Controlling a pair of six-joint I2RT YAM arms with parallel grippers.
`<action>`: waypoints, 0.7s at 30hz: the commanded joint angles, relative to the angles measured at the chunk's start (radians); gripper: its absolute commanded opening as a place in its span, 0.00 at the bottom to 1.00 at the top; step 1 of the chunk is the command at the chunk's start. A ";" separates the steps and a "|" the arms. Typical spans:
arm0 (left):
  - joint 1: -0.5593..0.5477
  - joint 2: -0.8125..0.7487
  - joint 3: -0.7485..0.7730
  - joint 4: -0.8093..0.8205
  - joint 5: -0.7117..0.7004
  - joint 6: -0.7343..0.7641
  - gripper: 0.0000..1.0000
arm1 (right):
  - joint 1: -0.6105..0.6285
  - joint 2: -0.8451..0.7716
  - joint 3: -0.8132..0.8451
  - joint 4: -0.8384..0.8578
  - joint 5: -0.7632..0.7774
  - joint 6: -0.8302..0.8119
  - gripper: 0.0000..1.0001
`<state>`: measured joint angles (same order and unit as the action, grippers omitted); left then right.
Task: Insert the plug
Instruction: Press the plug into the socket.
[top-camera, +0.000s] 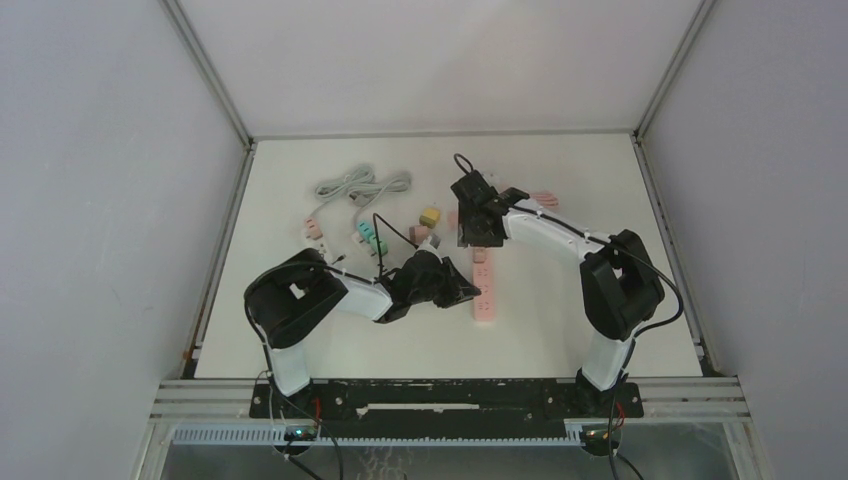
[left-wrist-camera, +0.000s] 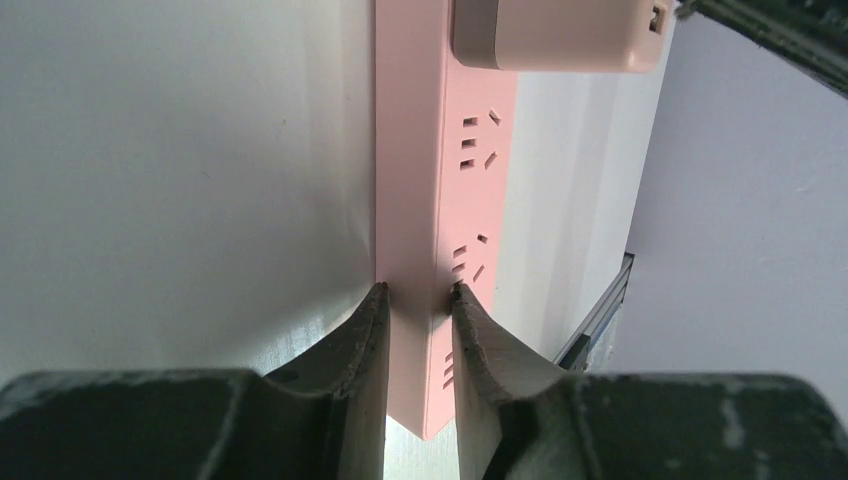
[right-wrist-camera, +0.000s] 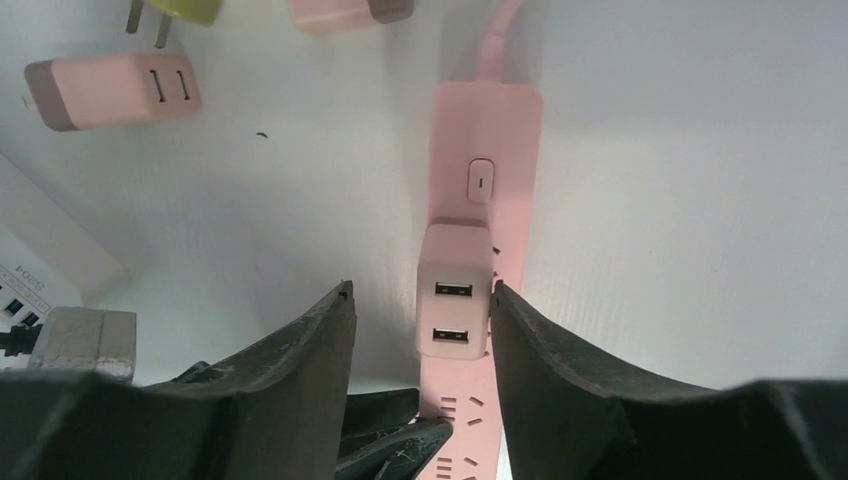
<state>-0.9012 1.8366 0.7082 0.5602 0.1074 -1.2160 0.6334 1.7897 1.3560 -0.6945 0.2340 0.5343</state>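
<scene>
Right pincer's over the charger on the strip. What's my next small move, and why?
Probably close the right pincer on the charger: it stands open, clear of the pink charger, which already sits on the power strip that the left pincer clamps. Flush seating I can't confirm.

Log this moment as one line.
left gripper: clamps power strip | right gripper: open, straddling adapter | adapter: on power strip
</scene>
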 joint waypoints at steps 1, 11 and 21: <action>-0.041 0.065 -0.025 -0.121 0.025 0.015 0.20 | -0.019 0.007 0.043 0.006 0.008 -0.029 0.56; -0.041 0.066 -0.023 -0.121 0.027 0.018 0.20 | -0.031 0.060 0.039 -0.025 0.014 -0.048 0.30; -0.052 0.036 -0.019 -0.150 0.005 0.037 0.20 | -0.026 0.087 -0.043 -0.040 0.037 -0.056 0.00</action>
<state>-0.9012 1.8362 0.7082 0.5640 0.1070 -1.2152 0.6064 1.8328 1.3724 -0.7116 0.2531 0.5022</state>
